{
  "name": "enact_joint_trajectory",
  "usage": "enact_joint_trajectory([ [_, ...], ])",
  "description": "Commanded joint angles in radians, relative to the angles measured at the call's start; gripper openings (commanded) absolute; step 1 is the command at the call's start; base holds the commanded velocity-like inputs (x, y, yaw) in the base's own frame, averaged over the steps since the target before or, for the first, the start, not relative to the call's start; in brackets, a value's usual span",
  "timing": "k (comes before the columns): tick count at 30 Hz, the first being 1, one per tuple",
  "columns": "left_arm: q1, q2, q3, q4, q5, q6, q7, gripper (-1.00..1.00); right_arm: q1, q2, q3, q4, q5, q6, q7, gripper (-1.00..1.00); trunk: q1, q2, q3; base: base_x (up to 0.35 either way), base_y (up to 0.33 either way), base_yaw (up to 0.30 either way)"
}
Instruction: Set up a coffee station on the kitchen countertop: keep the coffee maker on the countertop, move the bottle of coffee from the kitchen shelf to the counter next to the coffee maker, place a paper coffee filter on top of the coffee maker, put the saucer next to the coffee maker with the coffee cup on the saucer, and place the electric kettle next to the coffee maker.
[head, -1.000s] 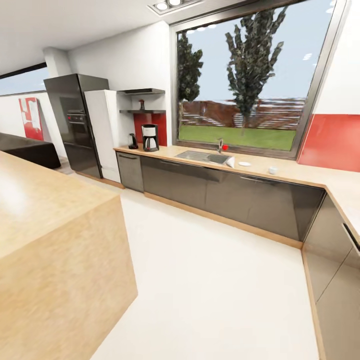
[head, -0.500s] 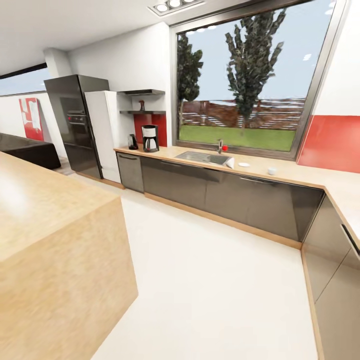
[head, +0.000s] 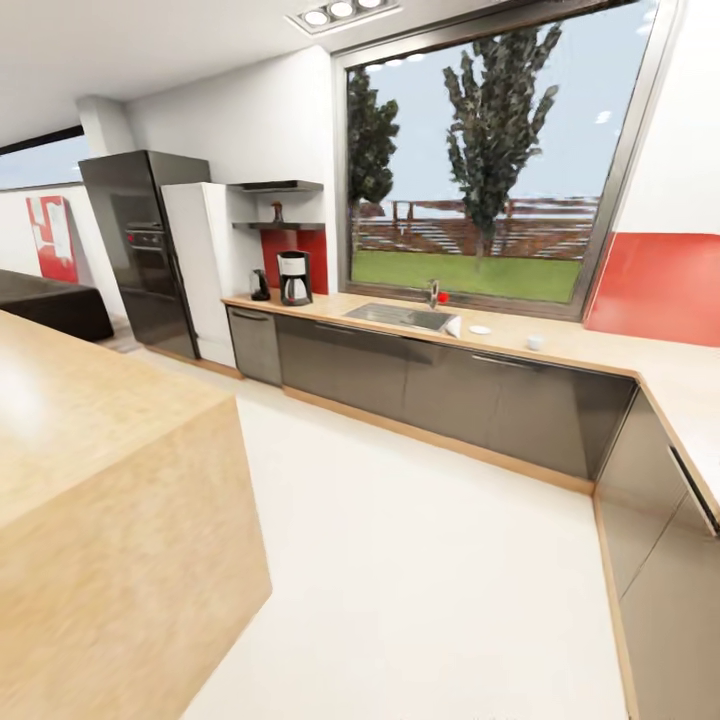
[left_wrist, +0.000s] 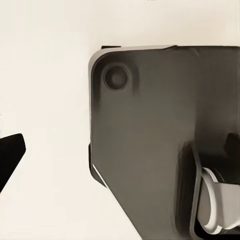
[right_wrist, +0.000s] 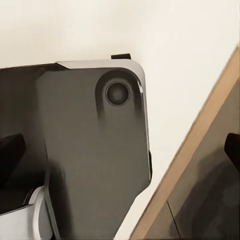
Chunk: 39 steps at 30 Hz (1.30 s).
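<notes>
Jaws: state of both cannot be told; dark fingertip (left_wrist: 10, 155) at left wrist view edge over pale floor (head: 420, 560). Table (head: 560, 345) along window wall: coffee maker (head: 294, 278) at far end, electric kettle (head: 260, 285) just beside it; paper coffee filter (head: 453, 326) by sink (head: 400, 317), saucer (head: 480, 330), coffee cup (head: 535, 342) apart. Bottle of coffee (head: 277, 212) on kitchen shelf (head: 285, 226).

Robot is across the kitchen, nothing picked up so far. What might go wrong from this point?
1. The tan island sits close at the robot's left; driving toward the countertop might clip its corner.
2. The coffee jar stands on a high wall shelf above the coffee maker and kettle; reaching up may knock them.
3. The cup, saucer and paper filter are small and far from the coffee maker, so several carries are needed.
</notes>
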Motion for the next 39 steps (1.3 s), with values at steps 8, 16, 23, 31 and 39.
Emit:
enact_joint_trajectory([
  [8,0.0,0.0,0.001,0.0,0.001,-0.003,0.0,1.0,0.0,0.003,-0.003,0.002,0.001,-0.003,0.0,1.0,-0.03,0.055,0.024,0.0,0.0,-0.152],
  [16,0.0,0.0,0.001,0.0,0.001,-0.003,0.0,1.0,0.0,0.008,-0.002,0.005,0.002,-0.004,0.003,1.0,-0.053,0.097,0.042,0.0,0.0,-0.003],
  [23,0.0,0.0,0.001,0.0,0.001,-0.003,0.0,1.0,0.0,0.008,-0.002,0.005,0.003,-0.004,0.003,1.0,-0.053,0.097,0.042,0.0,0.0,0.0],
  [31,0.0,0.0,0.001,0.0,0.0,-0.003,0.0,1.0,0.0,0.008,-0.002,0.005,0.003,-0.006,0.003,1.0,-0.053,0.097,0.042,0.0,0.0,0.0],
  [39,0.0,0.0,0.001,0.0,0.0,-0.003,0.0,1.0,0.0,0.008,-0.002,0.004,0.003,-0.006,0.003,1.0,-0.053,0.097,0.042,0.0,0.0,0.0],
])
